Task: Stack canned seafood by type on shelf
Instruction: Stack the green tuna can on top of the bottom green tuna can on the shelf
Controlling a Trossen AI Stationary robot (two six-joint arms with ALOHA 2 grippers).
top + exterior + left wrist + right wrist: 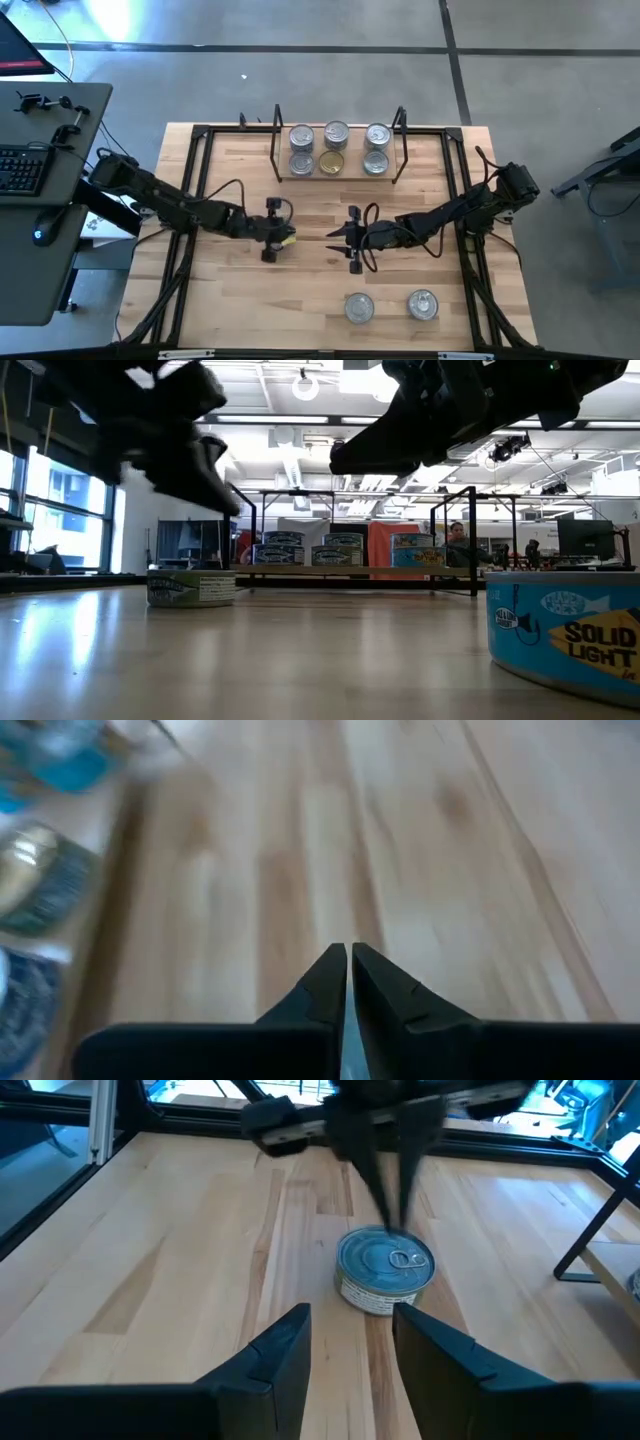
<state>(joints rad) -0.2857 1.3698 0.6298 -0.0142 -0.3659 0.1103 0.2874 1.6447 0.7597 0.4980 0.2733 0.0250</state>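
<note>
A silver-lidded tin (pixel 385 1270) with a white and green label sits flat on the tabletop near the middle (pixel 287 238). My left gripper (pixel 272 238) hangs shut just above it, fingers pointing down (pixel 392 1200); the low view shows a gap between gripper (pixel 215 485) and tin (pixel 190 587). My right gripper (pixel 350 1350) is open and level, facing that tin from the table's right (pixel 338 240), a short way off. The shelf (pixel 310 178) at the far edge carries several tins (pixel 338 135), one with a gold lid (pixel 331 163).
Two more silver-lidded tins stand near the table's near edge (pixel 359 307) (pixel 422 304); one shows large and blue in the low view (pixel 565 635). Black frame rails (pixel 195 190) run along the tabletop's sides. Bare wood lies between the grippers and the shelf.
</note>
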